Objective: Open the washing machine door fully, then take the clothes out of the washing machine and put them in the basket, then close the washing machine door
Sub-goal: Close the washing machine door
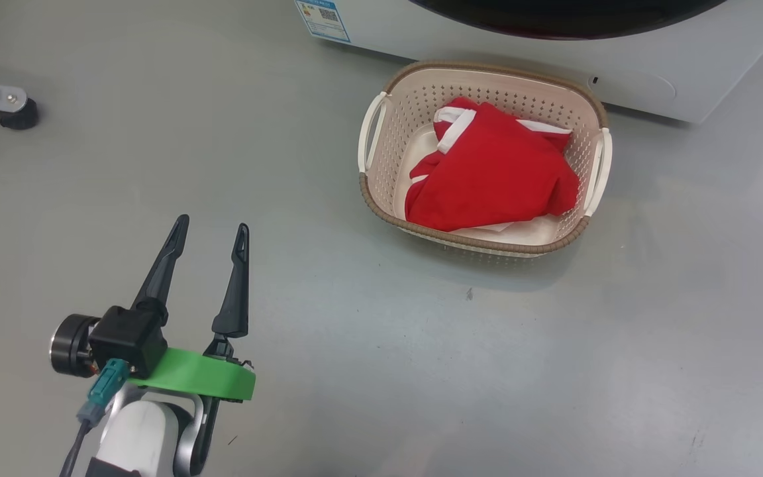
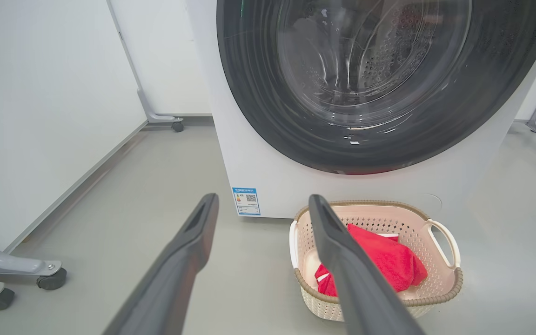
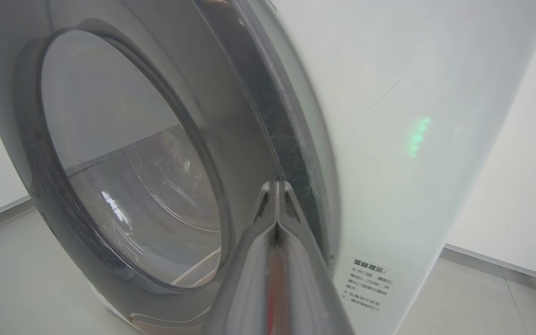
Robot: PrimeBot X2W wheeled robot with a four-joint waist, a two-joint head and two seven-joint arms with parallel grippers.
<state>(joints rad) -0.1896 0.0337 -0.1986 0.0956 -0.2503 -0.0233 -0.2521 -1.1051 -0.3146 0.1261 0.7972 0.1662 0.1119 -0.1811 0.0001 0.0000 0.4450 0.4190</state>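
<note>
My left gripper [image 1: 212,224] hangs wide open over the floor, holding nothing. It is well apart from the basket [image 1: 481,69], where the red clothes [image 1: 487,179] lie, just before the washing machine [image 1: 421,33]. My right gripper [image 3: 277,188] is pinched together, empty, tips at the washing machine door [image 3: 123,153] rim — touching or not, I cannot tell.

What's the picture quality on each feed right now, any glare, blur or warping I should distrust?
Head view: even light, sharp, with a soft shadow under the basket. Left wrist view: wide-angle bending, reflections streak the washing machine door, and the left end effector is slightly blurred. Right wrist view: the right end effector is out of focus, with green glare spots on the white washing machine.
</note>
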